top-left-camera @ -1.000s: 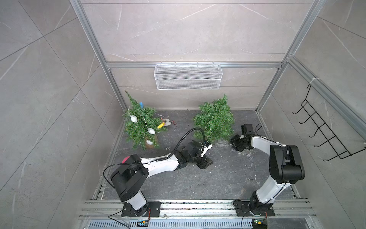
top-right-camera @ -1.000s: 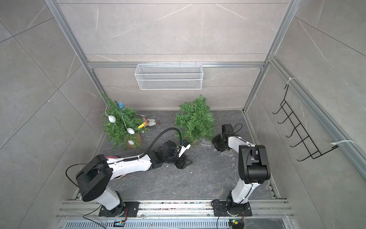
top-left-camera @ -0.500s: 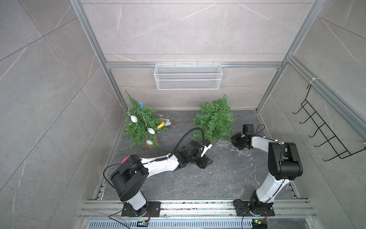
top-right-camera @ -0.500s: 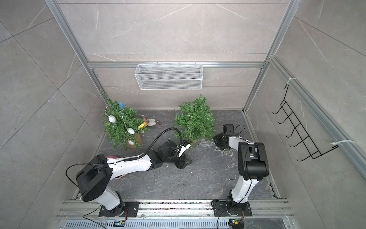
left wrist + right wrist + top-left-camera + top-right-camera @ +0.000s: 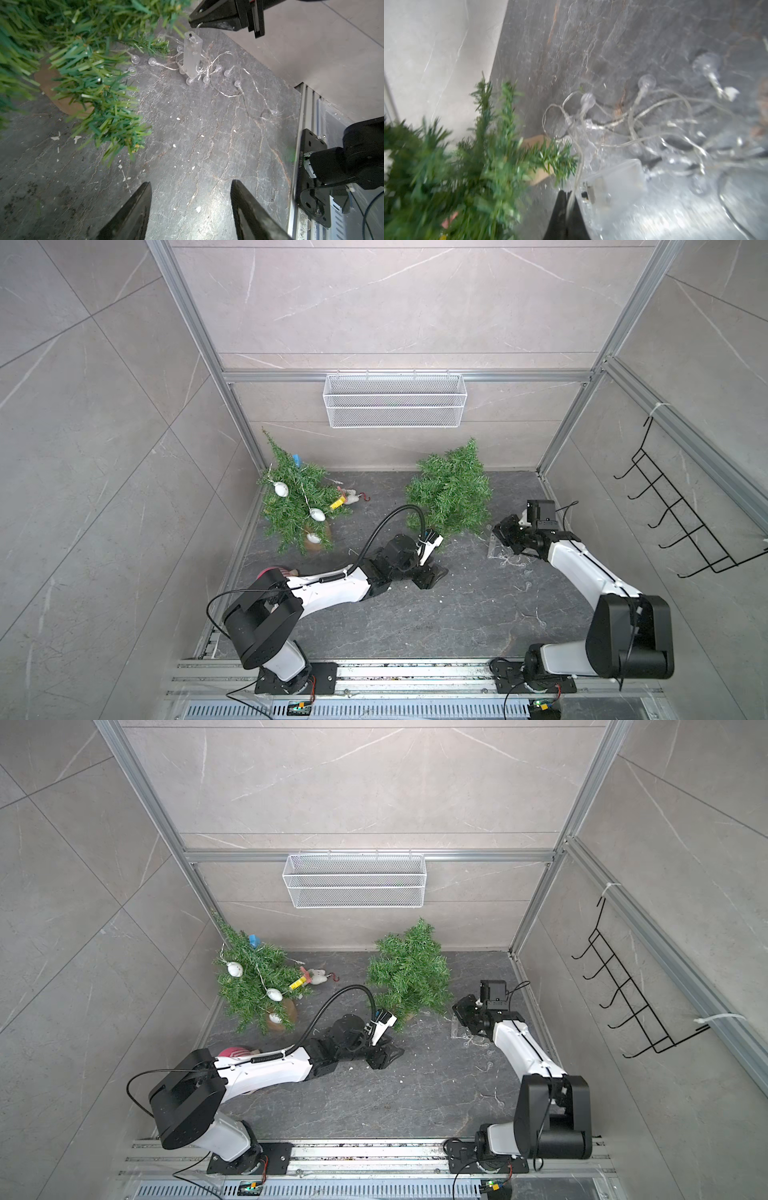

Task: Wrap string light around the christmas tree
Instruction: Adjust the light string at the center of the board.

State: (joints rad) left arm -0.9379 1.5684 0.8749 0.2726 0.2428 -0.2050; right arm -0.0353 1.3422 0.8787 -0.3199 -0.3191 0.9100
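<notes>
- right gripper (image 5: 568, 197): fingertips pressed together, pinching a thin wire of the string light (image 5: 643, 124) right by its clear battery box (image 5: 192, 56). the hold looks thin, so it could slip.
- string light: loose tangled heap on the dark floor (image 5: 457, 614), clear wire w/ small round clear bulbs, unlit. in a top view it sits at approx 3–4 o'clock of the bare christmas tree (image 5: 451, 493), near its base but not on it. no loop over the branches yet.
- key relation: seen from above, tree is at approx 10 o'clock from the right gripper, close by. slack tail trails off toward 5 o'clock, toward the right arm's base. battery box long axis runs roughly along that same line.
- left gripper (image 5: 190, 185): fingers spread, nothing between them, well above the floor at the tree's 6 o'clock. right arm is much nearer the lights.
- prob. step: lift the strand and carry it round the tree. risk is the tangle dragging the box along.
- decorated tree (image 5: 297, 506) stands at the far 9 o'clock side, well apart.
</notes>
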